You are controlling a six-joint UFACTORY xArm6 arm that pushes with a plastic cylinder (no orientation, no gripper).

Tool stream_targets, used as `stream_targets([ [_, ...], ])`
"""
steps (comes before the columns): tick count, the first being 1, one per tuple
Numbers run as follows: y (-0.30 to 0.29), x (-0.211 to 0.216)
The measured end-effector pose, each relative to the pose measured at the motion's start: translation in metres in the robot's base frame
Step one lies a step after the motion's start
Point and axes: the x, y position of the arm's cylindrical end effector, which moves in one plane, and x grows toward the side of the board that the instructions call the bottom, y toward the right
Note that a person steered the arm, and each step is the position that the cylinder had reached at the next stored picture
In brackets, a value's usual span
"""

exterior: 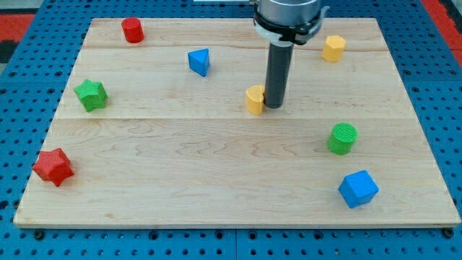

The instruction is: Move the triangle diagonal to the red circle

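Camera view gives you a pale wooden board (216, 180) made of joined planks, lying on a blue perforated base (14, 87) that shows on all sides; at the view's top corners a red patterned surface (14, 25) peeks in.

Nearest you, at the view's bottom right, sits a blue cube (358, 188), and just above it a green cylinder (342, 138). At the bottom left, close to the board's edge, you have a red star (53, 167). The wide middle of the board between these shows only bare wood.

Farther up, you see my tip (273, 106) resting on the board near the centre, touching or just beside the right side of a small yellow block (254, 99) whose shape is partly hidden by the rod. There is no hand on this arm, only the dark rod, so you cannot read any open or closed state from it. At the view's left, level with this, stands a green star-like block (91, 94).

Beyond that, the blue triangle (199, 61) lies up and to the left of my tip, well apart from it, with the yellow block nearer the rod than the triangle is. The red circle (132, 29) stands at the top left, up and to the left of the triangle with open wood between them. At the top right you find another yellow block (333, 48), just right of the arm's grey housing (287, 14).
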Motion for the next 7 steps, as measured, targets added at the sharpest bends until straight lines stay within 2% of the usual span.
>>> stream_targets([
  [1, 0.038, -0.015],
  [3, -0.016, -0.128],
  [4, -0.08, -0.12],
  [5, -0.095, -0.104],
  [7, -0.104, -0.098],
])
